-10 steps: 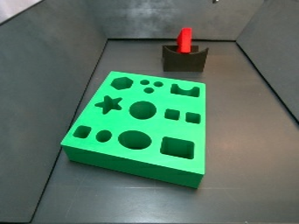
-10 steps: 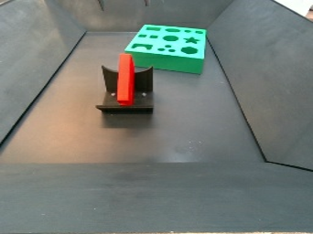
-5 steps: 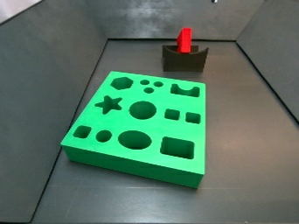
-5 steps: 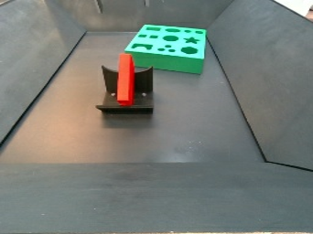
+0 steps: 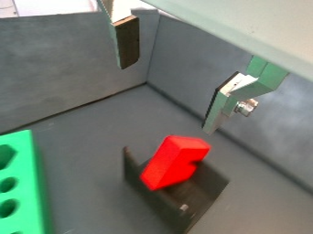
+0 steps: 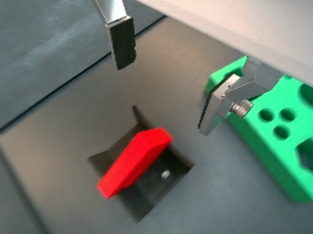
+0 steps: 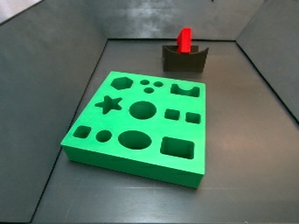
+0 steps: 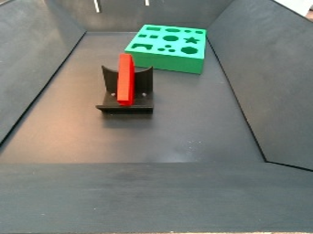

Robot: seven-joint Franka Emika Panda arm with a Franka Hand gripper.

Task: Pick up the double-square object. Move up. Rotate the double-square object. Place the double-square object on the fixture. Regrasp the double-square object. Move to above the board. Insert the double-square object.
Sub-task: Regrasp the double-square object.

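Double-square object (image 7: pixel 184 38) standing upright in the notch of the fixture (image 7: pixel 184 59), top half sticking out above it; same seen in other side view (image 8: pixel 124 76). Fixture sits just beyond the far edge of the board (image 7: pixel 142 122), apart from it, not touching.

Hand (image 6: pixel 171 82) well above the fixture, spread wide, holding nothing; one finger (image 5: pixel 127 41) and the other (image 5: pixel 232 99) on either side, red piece (image 5: pixel 173 161) below and between them in both wrist views. Barely visible in side views.

Step in hand, judged: regrasp. To do well: come straight down centred on the red piece, pads against its flat long faces, grip the exposed upper part above the fixture walls, close only once low enough for full pad contact. Avoid nudging the piece sideways, else likely to tip in the notch.

Board holes (star, circles, squares, hexagon) all empty. Fixture notch holds only the red piece.
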